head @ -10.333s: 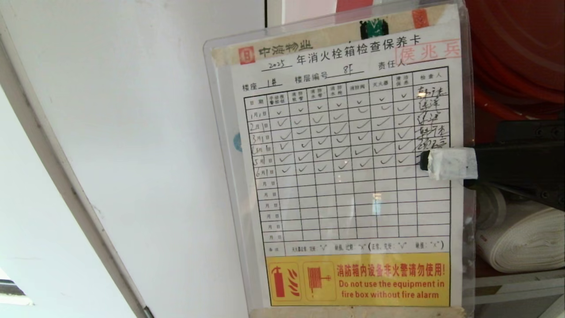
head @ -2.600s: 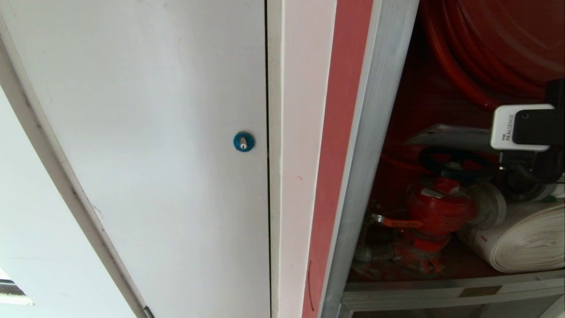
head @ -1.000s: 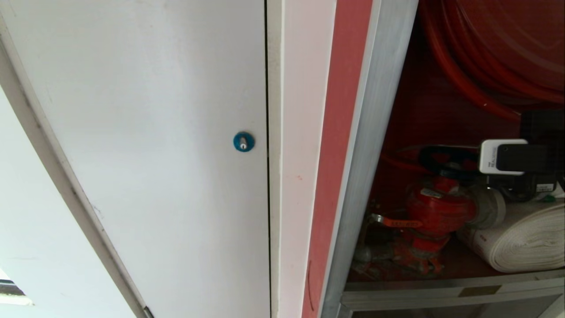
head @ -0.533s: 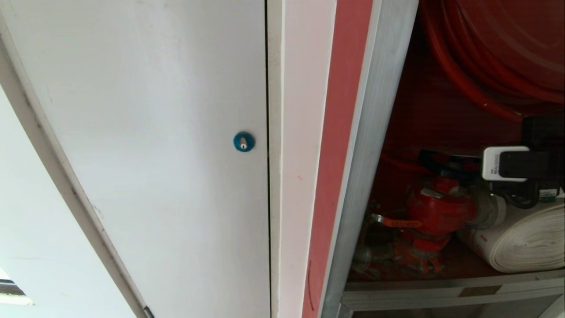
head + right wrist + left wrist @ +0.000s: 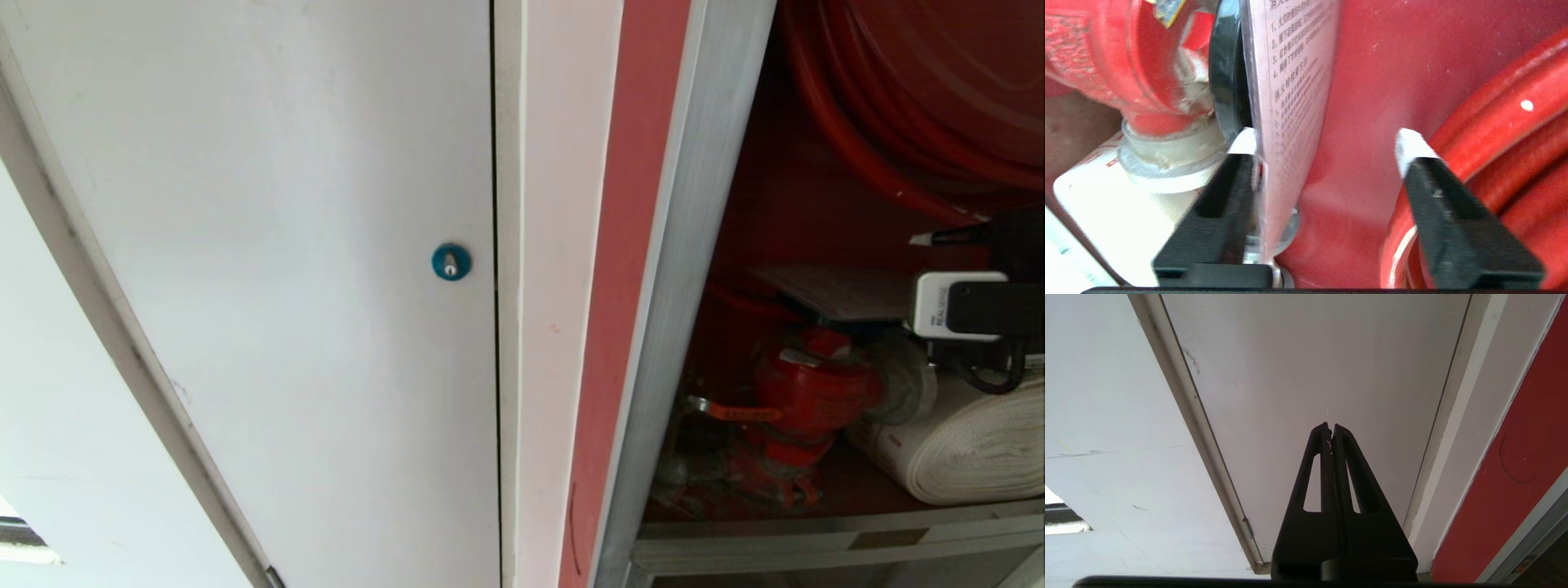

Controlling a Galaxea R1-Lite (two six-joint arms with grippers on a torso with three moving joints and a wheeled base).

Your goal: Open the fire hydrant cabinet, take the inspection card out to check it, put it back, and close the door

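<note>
Inside the fire hydrant cabinet (image 5: 816, 212), the inspection card (image 5: 841, 292) lay flat atop the red valve (image 5: 812, 392) in the head view, while the right wrist view showed the right gripper (image 5: 1327, 141) spread wide, one finger (image 5: 1224, 196) against the card, gripping nothing; the left gripper (image 5: 1330, 426), fingers together, faced a white door (image 5: 1310, 375).

Inside the cabinet (image 5: 686, 245) the right gripper (image 5: 1327, 143) has little room. The card (image 5: 841, 292) lies flat on the valve (image 5: 816, 392), touching one finger; the jaws stand apart. The reel (image 5: 922, 98) crowds in at 12 o'clock, the hose (image 5: 971, 445) at 5 o'clock. Open space lies at 9 o'clock, up to the frame (image 5: 669, 343).
</note>
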